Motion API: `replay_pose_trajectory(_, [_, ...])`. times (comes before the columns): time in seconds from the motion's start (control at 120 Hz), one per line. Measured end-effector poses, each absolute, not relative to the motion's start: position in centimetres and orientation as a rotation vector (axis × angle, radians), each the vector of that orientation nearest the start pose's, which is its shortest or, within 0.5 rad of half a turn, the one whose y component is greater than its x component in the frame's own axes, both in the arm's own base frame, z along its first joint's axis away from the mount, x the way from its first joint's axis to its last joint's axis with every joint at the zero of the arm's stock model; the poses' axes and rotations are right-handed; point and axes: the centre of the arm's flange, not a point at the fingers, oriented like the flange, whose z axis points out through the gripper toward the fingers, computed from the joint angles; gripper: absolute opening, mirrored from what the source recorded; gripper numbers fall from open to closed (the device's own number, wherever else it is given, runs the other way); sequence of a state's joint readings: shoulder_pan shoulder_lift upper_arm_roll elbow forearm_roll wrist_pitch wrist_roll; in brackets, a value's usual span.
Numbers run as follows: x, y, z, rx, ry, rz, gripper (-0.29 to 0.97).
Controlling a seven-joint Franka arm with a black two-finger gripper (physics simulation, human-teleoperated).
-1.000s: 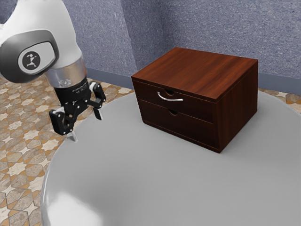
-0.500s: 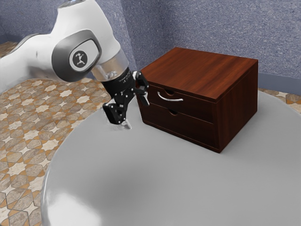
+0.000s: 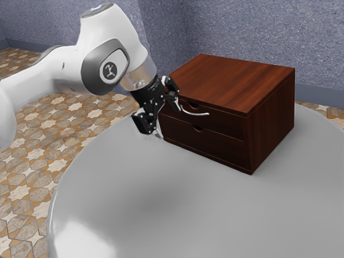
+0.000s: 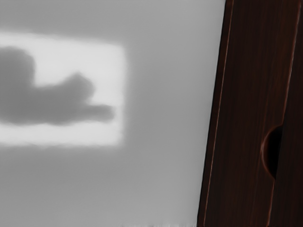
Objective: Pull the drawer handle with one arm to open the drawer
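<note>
Grey round counter (image 3: 161, 209) bears a dark wooden cabinet (image 3: 236, 80). Its curved silver handle (image 3: 194, 112) lies level, just ahead of my parted pincer (image 3: 166, 117)

The tool (image 3: 168, 119) hides one end of the drawer handle (image 3: 196, 113), so whether they touch is unclear, perhaps not. The arm (image 3: 54, 86) and the table (image 3: 161, 204) run off the exterior view (the table at its near edge). The wrist view crops the cabinet (image 4: 246, 118).

walls (image 3: 242, 27): blue-grey, speckled, meeting at a corner; darker baseboard (image 3: 317, 92) along the bottom. floor (image 3: 32, 161): tiles patterned with orange, brown and cream stars. tabletop (image 3: 177, 209): round, plain grey, glossy, bearing a bright rectangular light patch (image 4: 106, 66).
</note>
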State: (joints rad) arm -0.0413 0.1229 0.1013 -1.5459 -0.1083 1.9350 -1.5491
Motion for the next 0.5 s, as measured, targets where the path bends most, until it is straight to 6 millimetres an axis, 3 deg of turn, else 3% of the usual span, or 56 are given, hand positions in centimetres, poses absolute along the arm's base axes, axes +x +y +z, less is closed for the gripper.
replay_pose_trajectory(0.5, [66.0,3.4,59.1,2.029,2.043,0.246,0.68])
